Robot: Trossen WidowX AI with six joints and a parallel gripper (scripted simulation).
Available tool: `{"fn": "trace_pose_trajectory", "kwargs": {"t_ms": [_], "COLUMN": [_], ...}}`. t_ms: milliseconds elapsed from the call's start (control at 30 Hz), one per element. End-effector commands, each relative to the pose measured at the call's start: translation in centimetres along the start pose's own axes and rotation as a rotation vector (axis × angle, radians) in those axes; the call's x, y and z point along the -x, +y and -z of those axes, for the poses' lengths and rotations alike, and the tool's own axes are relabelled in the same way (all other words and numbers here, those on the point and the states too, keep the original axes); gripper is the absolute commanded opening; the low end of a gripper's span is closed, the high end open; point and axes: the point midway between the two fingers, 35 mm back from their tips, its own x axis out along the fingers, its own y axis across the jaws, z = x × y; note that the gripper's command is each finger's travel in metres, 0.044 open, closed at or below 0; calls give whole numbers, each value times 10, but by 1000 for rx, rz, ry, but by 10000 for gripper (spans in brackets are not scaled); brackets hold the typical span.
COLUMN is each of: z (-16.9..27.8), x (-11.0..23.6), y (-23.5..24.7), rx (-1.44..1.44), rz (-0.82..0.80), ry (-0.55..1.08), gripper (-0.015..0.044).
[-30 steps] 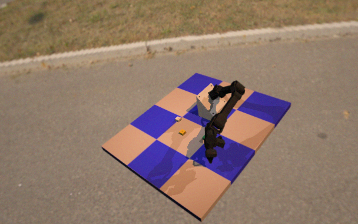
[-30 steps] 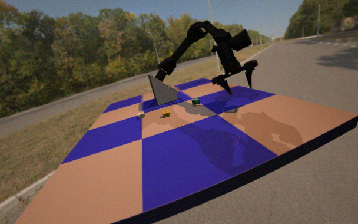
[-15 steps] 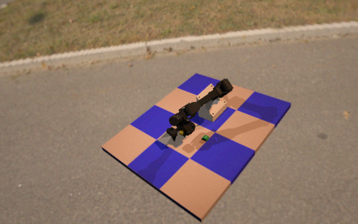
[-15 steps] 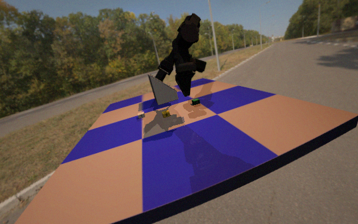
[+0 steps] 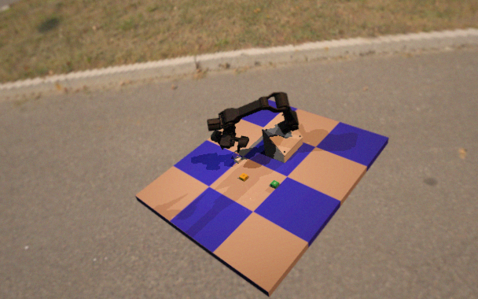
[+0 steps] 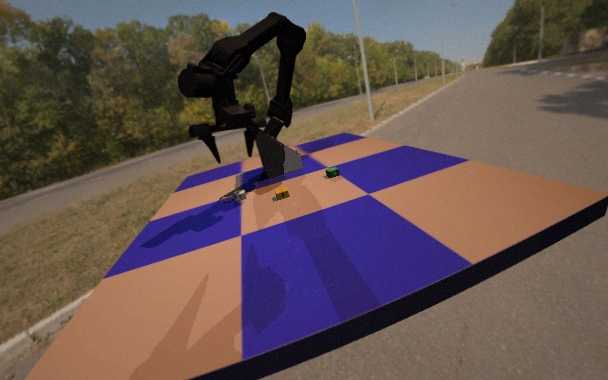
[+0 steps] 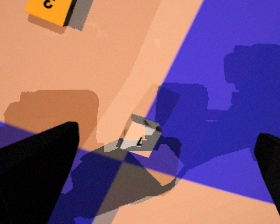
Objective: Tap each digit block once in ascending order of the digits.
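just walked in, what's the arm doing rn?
One black arm hangs over a checkered board with three small numbered blocks: grey, orange marked 3, and green. The gripper is open and holds nothing. It hovers above the grey block, which sits between the fingers in the wrist view, untouched. The grey and green digits are unreadable. The job is tapping blocks in ascending order.

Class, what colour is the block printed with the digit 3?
Orange, with a black 3 on top: the block shows best in the wrist view.
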Motion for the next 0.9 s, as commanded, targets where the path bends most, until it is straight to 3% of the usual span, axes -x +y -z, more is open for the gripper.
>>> {"fn": "trace_pose_trajectory", "kwargs": {"t_ms": [0,867], "z": [61,72], "x": [0,0], "y": [-2,-1], "rx": [-313,-375], "rz": [-107,-131], "ry": [24,27], "gripper": [400,400]}}
